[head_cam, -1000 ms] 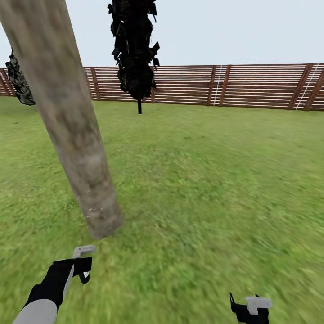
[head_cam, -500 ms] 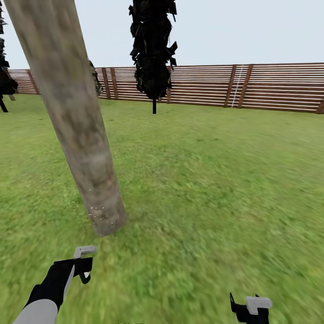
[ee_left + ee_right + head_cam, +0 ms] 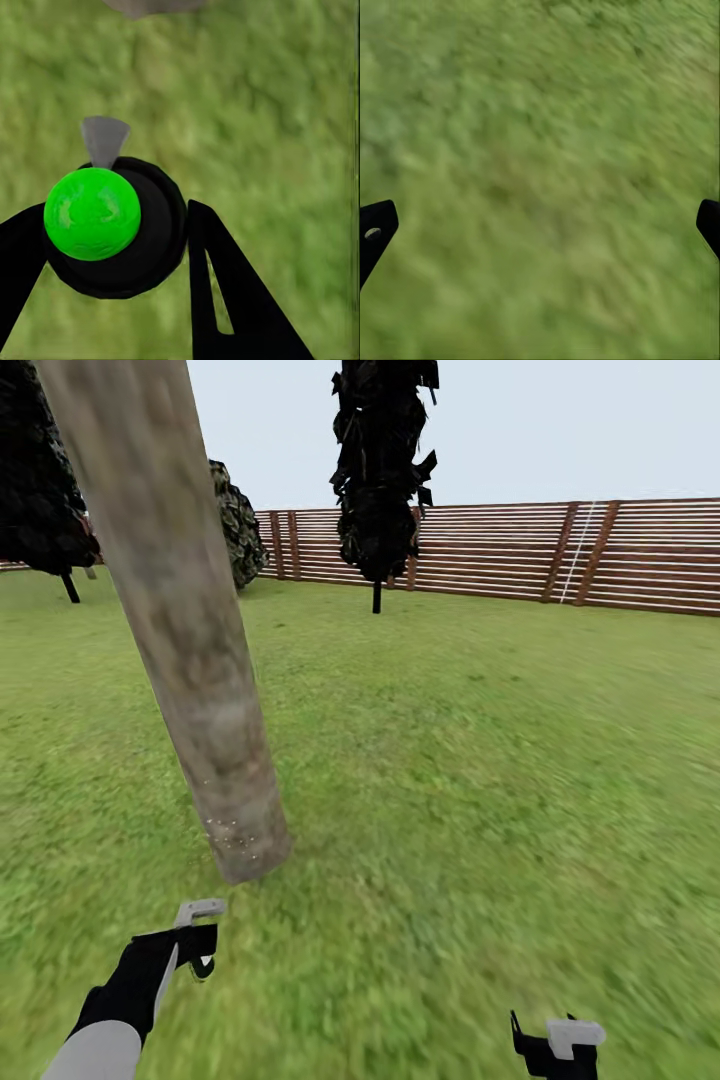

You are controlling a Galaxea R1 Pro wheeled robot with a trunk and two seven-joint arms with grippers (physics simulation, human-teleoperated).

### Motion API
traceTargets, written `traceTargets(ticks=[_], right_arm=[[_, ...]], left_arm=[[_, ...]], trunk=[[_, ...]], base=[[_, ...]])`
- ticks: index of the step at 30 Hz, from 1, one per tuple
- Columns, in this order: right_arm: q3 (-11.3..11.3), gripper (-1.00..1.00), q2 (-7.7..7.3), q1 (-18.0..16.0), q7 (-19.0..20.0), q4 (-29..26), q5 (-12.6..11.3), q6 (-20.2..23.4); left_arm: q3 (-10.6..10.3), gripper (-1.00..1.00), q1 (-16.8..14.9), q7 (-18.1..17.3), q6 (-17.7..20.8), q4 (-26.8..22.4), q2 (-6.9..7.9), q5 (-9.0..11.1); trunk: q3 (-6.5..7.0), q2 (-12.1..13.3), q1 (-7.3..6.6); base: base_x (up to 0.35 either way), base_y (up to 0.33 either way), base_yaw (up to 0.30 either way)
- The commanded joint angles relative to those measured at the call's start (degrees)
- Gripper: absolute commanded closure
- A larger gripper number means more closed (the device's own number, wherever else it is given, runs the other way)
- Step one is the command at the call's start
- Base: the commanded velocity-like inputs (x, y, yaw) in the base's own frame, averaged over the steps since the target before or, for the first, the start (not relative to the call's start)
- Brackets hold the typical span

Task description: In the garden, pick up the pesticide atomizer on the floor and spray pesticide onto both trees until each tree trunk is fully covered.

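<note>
Head view has panned across the last second: the brown horizontal-slat wooden fence (image 3: 500,550) and the dark ragged-leaved shrub on a thin stem (image 3: 382,470) slid toward 3 o'clock, and one more dark shrub (image 3: 45,480) came in at 10 o'clock. That's camera/base rotation, not objects moving. The thick mottled grey-tan tree trunk (image 3: 190,630) kept nearly the same place at 9–10 o'clock, its base just ahead of the left hand (image 3: 200,940).

Left hand is clamped on the pesticide atomizer (image 3: 112,225): the left wrist view shows a round black body with a bright green ball on top and a grey nozzle, wedged between the two black fingers (image 3: 225,292). Faint pale specks near the trunk base, possibly spray; too small to be sure.

Right hand (image 3: 540,225): fingers spread wide apart, nothing between them, green lawn (image 3: 540,150) below.

Judgement: pickup done, robot is circling the trunk to cover its other sides. Coverage looks far from complete; second tree not identified here.
</note>
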Motion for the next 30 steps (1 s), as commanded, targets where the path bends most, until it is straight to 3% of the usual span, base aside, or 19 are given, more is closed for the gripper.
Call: traceTargets(ticks=[1, 4, 7, 9, 12, 15, 17, 19, 23, 25, 27, 29, 30], right_arm=[[-0.29, -1.00, 0.00, -0.04, -0.31, 0.06, 0.61, -0.13], [-0.28, -1.00, 0.00, -0.04, -0.31, 0.06, 0.62, -0.14], [-0.29, -1.00, 0.00, -0.04, -0.32, 0.06, 0.65, -0.13], [-0.29, -1.00, 0.00, -0.04, -0.33, 0.06, 0.63, -0.13], [-0.29, -1.00, 0.00, -0.04, -0.31, 0.06, 0.66, -0.13], [-0.28, -1.00, 0.00, -0.04, -0.31, 0.06, 0.66, -0.13], [-0.26, -1.00, 0.00, -0.04, -0.31, 0.06, 0.66, -0.13], [-0.28, -1.00, 0.00, -0.04, -0.31, 0.06, 0.66, -0.13], [-0.29, -1.00, 0.00, -0.04, -0.33, 0.06, 0.66, -0.13], [-0.29, -1.00, 0.00, -0.04, -0.34, 0.06, 0.66, -0.13], [-0.28, -1.00, 0.00, -0.04, -0.33, 0.06, 0.66, -0.13], [-0.27, -1.00, 0.00, -0.04, -0.32, 0.06, 0.66, -0.15], [-0.25, -1.00, 0.00, -0.04, -0.33, 0.06, 0.66, -0.14]], left_arm=[[0.28, 1.00, -0.06, -0.55, -1.21, -0.09, -0.13, -0.72], [0.24, 1.00, -0.19, -0.55, -2.77, -0.08, -0.35, -0.73], [-0.11, 1.00, -0.47, -0.60, -3.22, -0.01, -2.11, -0.93], [-0.58, 1.00, -0.50, -0.79, -3.13, -0.06, -2.09, -0.93], [-0.86, 1.00, -1.68, -1.20, -2.74, -0.40, 0.21, -0.85], [-0.49, 1.00, -2.62, -1.32, -2.58, -0.52, 4.49, -0.67], [-0.73, 1.00, -2.65, -1.34, -2.79, -0.53, 5.03, -0.71], [-1.19, 1.00, -2.63, -1.39, -3.11, -0.51, 4.43, -0.78], [-6.56, 1.00, -2.75, -1.36, -3.01, -0.61, 0.03, -0.81], [-7.88, 1.00, -3.02, -2.03, -2.83, -0.90, -0.39, -0.73], [-7.70, 1.00, -3.11, -4.03, -2.71, -2.05, 0.60, -0.72], [-7.56, 1.00, -3.14, -6.71, -2.57, -3.75, 3.07, -0.66], [-7.19, 1.00, -3.12, -9.26, -2.47, -5.30, 5.28, -0.50]], trunk=[[-0.05, -0.02, 0.00], [-0.05, -0.02, 0.00], [-0.05, -0.02, 0.00], [-0.05, -0.02, 0.00], [-0.05, -0.02, 0.00], [-0.05, -0.02, 0.00], [-0.05, -0.02, 0.00], [-0.05, -0.02, 0.00], [-0.05, -0.02, 0.00], [-0.05, -0.02, 0.00], [-0.05, -0.02, 0.00], [-0.05, -0.02, 0.00], [-0.05, -0.02, 0.00]], base=[[0.045, -0.036, 0.034], [0.014, -0.011, 0.011], [0.001, -0.001, 0.001], [0.000, 0.000, 0.000], [0.000, 0.000, 0.000], [0.000, 0.000, 0.000], [0.000, 0.000, 0.000], [0.000, 0.000, 0.000], [0.000, 0.000, 0.000], [0.000, 0.000, 0.000], [0.000, 0.000, 0.000], [0.000, 0.000, 0.000], [0.000, 0.000, 0.000]])
